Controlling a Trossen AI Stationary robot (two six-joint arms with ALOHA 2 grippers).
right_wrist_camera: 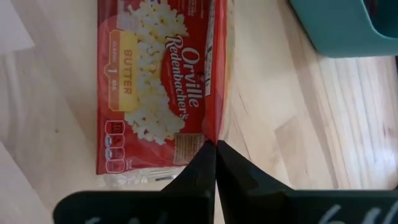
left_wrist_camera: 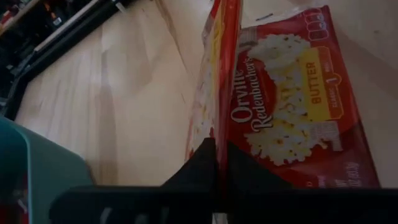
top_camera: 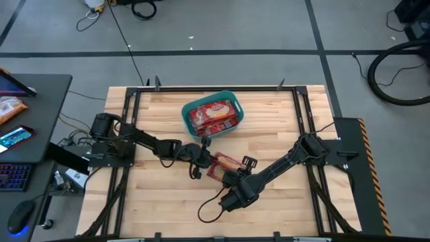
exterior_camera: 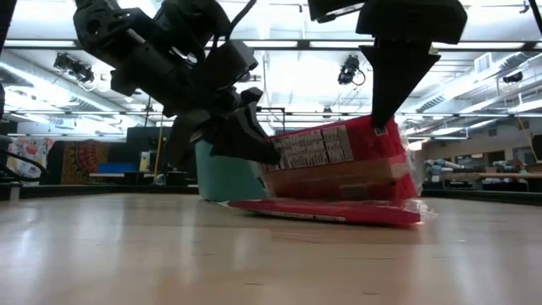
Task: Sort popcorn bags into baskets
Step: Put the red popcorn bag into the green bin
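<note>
Centre of the pale wooden plank surface (top_camera: 154, 202), seen from above. Two small flat red popcorn packets with yellow-cream print sit together just 6 o'clock of the teal plastic tub with rounded corners (top_camera: 232, 104), which already holds several like packets (top_camera: 213, 116). One packet lies flat, print up (right_wrist_camera: 146, 93); the other stands on its long edge (exterior_camera: 339, 165), tilted, its lower edge resting on or against the flat one.

Left gripper (top_camera: 201, 151): reaches in from 9 o'clock; its dark fingers (left_wrist_camera: 214, 165) are closed narrowly on one end of the upright packet's thin edge. Right gripper (top_camera: 232, 173): comes from 4 o'clock; its fingers (right_wrist_camera: 214, 165) are pinched narrowly on the opposite end of the same packet. Both arms thus hold one packet between them.

Governing relation: the upright packet's long axis runs roughly from 10 to 4 o'clock, between the two pairs of fingers, and the tub lies toward 12 o'clock, close by. The left gripper is the nearer to the tub's rim, so it is judged the better placed to carry the packet in once the right lets go
</note>
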